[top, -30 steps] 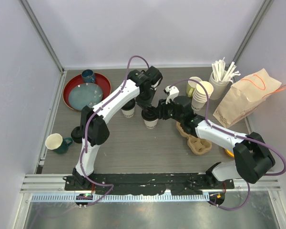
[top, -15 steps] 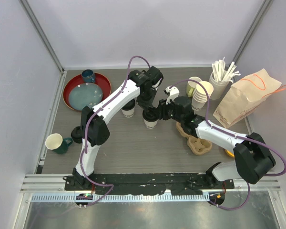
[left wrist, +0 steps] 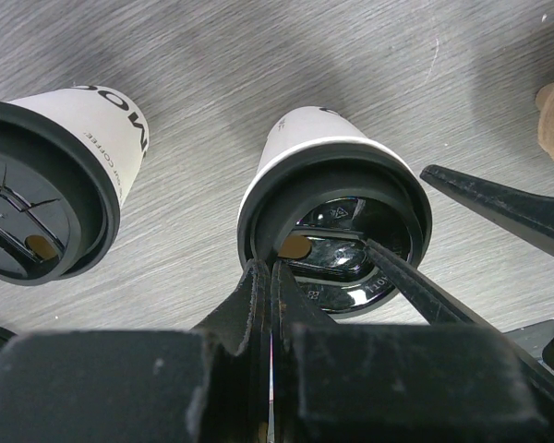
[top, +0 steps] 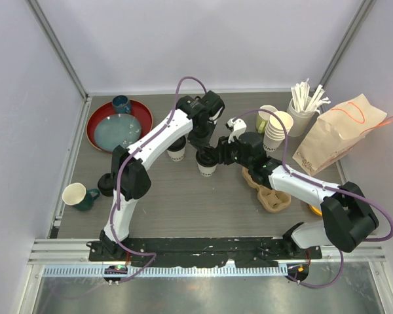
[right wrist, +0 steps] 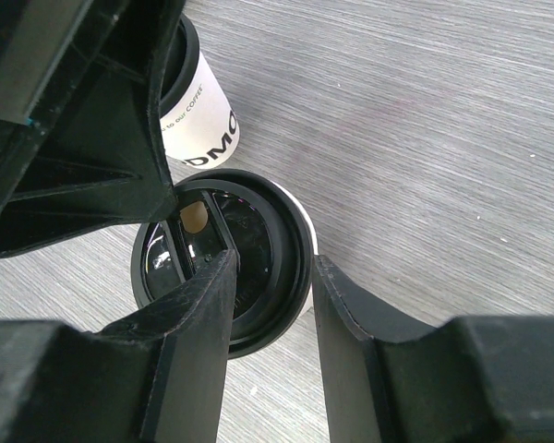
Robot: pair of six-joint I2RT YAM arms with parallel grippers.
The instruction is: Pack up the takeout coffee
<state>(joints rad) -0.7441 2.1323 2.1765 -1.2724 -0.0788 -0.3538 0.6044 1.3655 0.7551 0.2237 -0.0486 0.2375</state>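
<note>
Two cream-white paper cups with black lids stand on the table. The middle cup (top: 207,163) also shows in the left wrist view (left wrist: 332,221) and the right wrist view (right wrist: 223,272). The second cup (top: 176,150) stands to its left (left wrist: 46,185). My left gripper (top: 202,147) is shut and empty, and its tips (left wrist: 270,269) rest on the near rim of the middle cup's lid. My right gripper (top: 213,157) is open and straddles that lid's rim (right wrist: 270,268). One finger (right wrist: 198,305) lies over the lid and the other (right wrist: 351,314) just outside the cup wall.
A brown pulp cup carrier (top: 268,190) lies right of the cups, under my right arm. Behind it are a stack of bare paper cups (top: 278,131), a yellow-green mug (top: 264,116), a stirrer holder (top: 304,108) and a paper bag (top: 334,134). A red tray (top: 97,131) sits far left and a mug (top: 78,195) near left.
Almost nothing. The middle cup and both grippers have stayed where they were, with only a tiny shift of the left arm.
</note>
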